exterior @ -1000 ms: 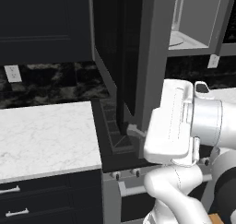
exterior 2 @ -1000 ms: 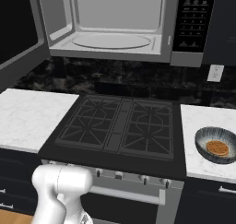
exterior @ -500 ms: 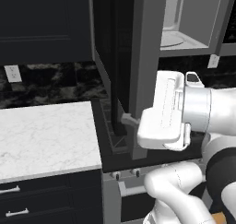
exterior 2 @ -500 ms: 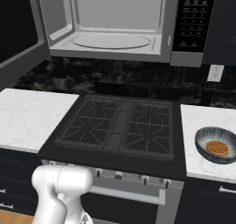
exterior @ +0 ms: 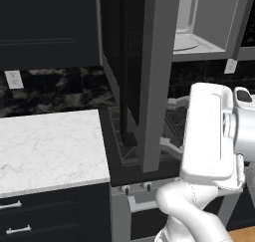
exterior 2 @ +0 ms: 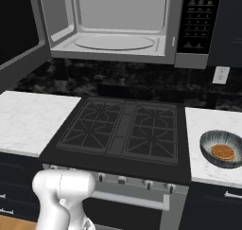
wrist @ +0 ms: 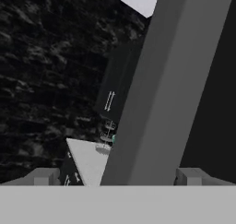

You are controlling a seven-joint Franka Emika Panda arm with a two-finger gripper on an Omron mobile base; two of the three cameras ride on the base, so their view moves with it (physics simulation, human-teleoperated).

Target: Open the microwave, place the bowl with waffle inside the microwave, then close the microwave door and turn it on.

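Note:
The microwave [exterior 2: 113, 30] hangs above the stove with its light grey inside and white turntable showing. The microwave door [exterior: 158, 76] stands swung wide open, its grey frame edge facing me. In the hand view that door edge [wrist: 161, 89] runs up the middle, and my gripper [wrist: 119, 177] is open with one fingertip on each side of it. On the right counter sits the dark grey bowl [exterior 2: 221, 147], and the golden waffle [exterior 2: 222, 152] lies in it, far from my hand. My white forearm [exterior: 209, 136] hangs right of the door.
A black gas stove [exterior 2: 123, 129] lies under the microwave, with white marble counters to its left [exterior 2: 28, 120] and right [exterior 2: 203, 120]. The microwave's control panel [exterior 2: 196, 21] is on its right side. Dark cabinets [exterior: 45, 27] hang at the left, above a wall outlet [exterior: 14, 79].
My hand and forearm have swung to the right, coming out from the door's edge. The jaws stay open. The bowl has not moved.

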